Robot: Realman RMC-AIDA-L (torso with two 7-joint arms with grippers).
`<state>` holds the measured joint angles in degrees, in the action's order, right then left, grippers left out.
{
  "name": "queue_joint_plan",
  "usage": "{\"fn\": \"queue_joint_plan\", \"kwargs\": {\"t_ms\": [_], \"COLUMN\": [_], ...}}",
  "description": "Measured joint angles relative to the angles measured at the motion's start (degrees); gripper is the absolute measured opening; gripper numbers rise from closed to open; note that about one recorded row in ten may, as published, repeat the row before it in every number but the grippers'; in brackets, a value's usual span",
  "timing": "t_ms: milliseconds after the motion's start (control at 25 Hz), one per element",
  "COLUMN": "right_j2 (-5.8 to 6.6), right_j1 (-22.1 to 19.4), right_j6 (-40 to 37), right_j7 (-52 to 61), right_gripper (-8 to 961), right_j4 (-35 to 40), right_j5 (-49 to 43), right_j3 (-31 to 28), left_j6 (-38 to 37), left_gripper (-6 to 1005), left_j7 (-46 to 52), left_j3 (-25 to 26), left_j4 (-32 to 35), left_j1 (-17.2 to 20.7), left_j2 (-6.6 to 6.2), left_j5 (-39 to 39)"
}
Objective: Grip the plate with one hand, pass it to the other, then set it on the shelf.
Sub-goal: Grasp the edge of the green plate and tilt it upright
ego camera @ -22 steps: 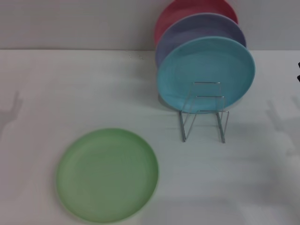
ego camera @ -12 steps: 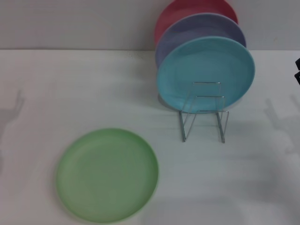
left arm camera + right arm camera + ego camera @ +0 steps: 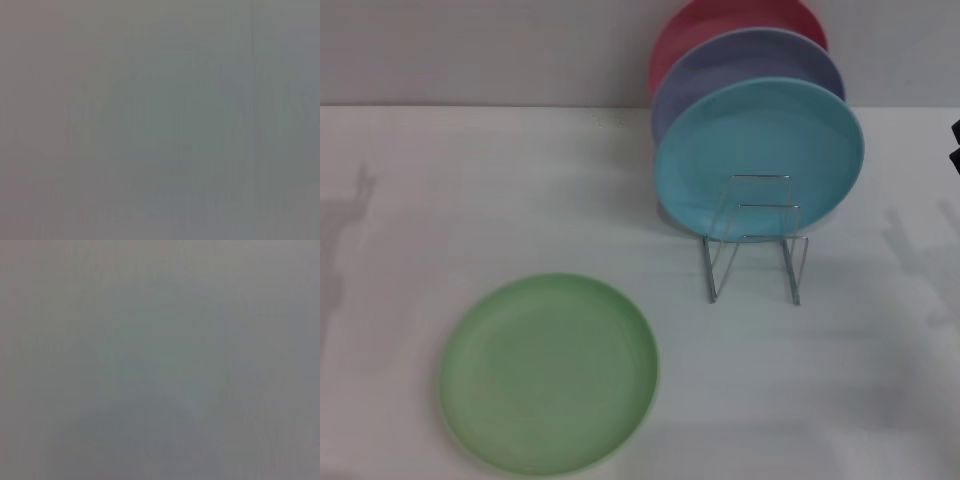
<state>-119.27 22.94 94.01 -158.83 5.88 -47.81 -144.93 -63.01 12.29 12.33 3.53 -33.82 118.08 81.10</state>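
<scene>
On white table (image 3: 470, 190), green plate (image 3: 549, 372) flat, well apart from wire shelf (image 3: 755, 240)

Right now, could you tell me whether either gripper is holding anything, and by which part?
Nothing is held: the green plate lies flat on the table, ungripped.

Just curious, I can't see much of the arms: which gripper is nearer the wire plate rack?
Probably right. The right gripper just shows at the head view's right edge, to the right of the wire plate rack. The left gripper is out of view.
</scene>
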Motion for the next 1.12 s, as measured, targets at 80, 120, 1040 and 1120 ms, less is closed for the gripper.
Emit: {"fn": "queue_joint_plan", "kwargs": {"t_ms": [80,120,1040,1120], "right_j2": [0.0,0.0,-0.09,-0.09], "right_j1": [0.0,0.0,0.2,0.4], "right_j6": [0.0,0.0,-0.2,-0.3], "right_j7": [0.0,0.0,-0.1,-0.1], "right_gripper": [780,780,780,780], "right_j4": [0.0,0.0,0.3,0.4], "right_j5": [0.0,-0.1,-0.3,-0.3], "right_j3": [0.0,0.0,0.1,0.2], "left_j6": [4.2,6.1,6.0,1.8], "left_gripper": [809,809,807,807], "left_j7": [0.5,0.8,-19.5,-31.2], "left_j3": [0.0,0.0,-6.5,-4.1], "left_j4": [1.5,2.2,6.9,1.9], "left_j1": [-2.0,-2.8,-7.5,-7.3], "left_j2": [0.04,0.07,0.95,0.81], "left_j5": [0.0,0.0,-18.1,-23.0]}}
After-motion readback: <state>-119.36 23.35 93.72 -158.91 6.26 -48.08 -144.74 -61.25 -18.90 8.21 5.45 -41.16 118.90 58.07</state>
